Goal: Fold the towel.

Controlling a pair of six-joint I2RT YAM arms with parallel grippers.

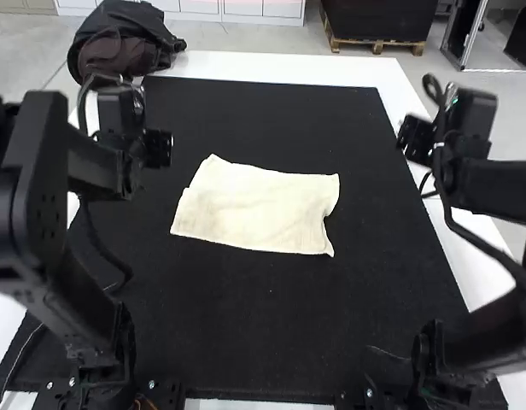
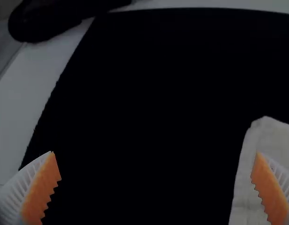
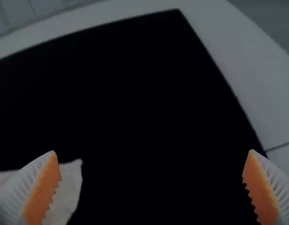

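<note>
Cream-coloured and lightly wrinkled, the towel [image 1: 254, 212] lies flattened on the black mat [image 1: 271, 333], which covers much of the white tabletop [image 1: 246, 65]. The left pincer [image 1: 159, 149] is wide open beyond one side; the right pincer [image 1: 415, 138], also open, hangs past the other, gripping nothing.

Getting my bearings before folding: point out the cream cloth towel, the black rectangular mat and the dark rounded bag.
Cream cloth towel [image 1: 259, 205], high view: middle of its upper surface.
Black rectangular mat [image 1: 271, 320], high view: bare part below the towel.
Dark rounded bag [image 1: 125, 38], high view: its middle.
</note>
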